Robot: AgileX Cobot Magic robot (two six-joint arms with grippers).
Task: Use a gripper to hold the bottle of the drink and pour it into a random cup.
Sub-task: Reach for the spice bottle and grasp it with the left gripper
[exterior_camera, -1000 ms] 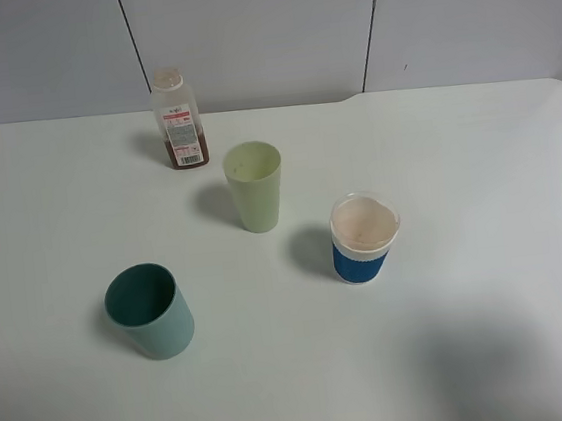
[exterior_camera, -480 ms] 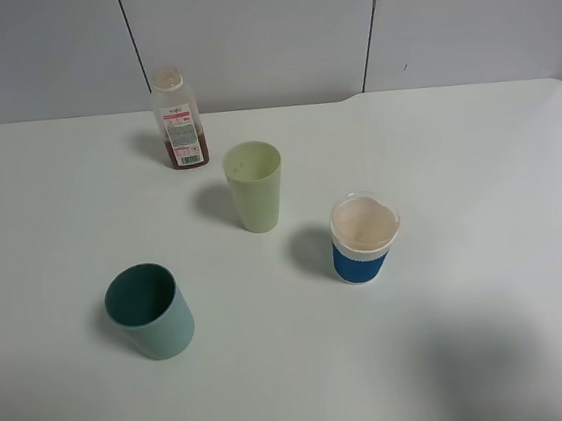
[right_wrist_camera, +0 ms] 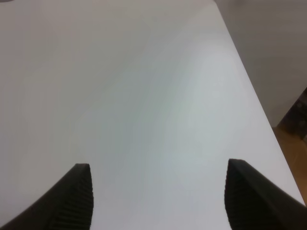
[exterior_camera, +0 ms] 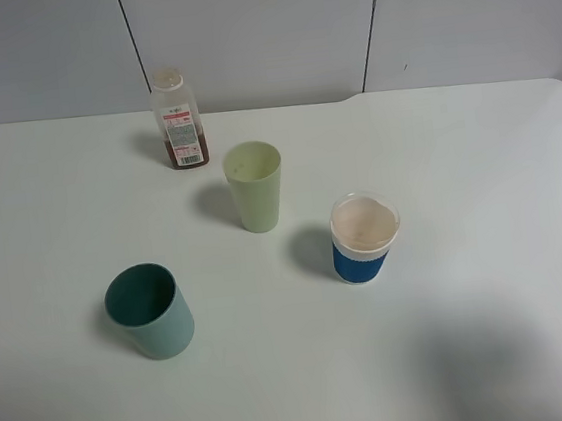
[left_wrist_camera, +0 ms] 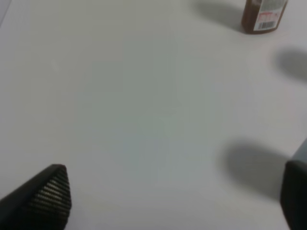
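The bottle (exterior_camera: 179,121) stands upright at the back of the white table, with brown liquid in its lower part, a pale cap and a white-and-red label. Only its brown base (left_wrist_camera: 263,14) shows in the left wrist view, far ahead of my left gripper (left_wrist_camera: 175,194), which is open with nothing between its black fingers. The pale green cup (exterior_camera: 254,186) stands upright just in front and to the right of the bottle. My right gripper (right_wrist_camera: 160,189) is open over bare table. Neither gripper shows in the exterior high view.
A squat dark teal cup (exterior_camera: 151,312) stands at the front left. A white cup with a blue band (exterior_camera: 364,238) stands to the right of the green cup. In the right wrist view the table's edge (right_wrist_camera: 261,110) runs close by, with floor beyond.
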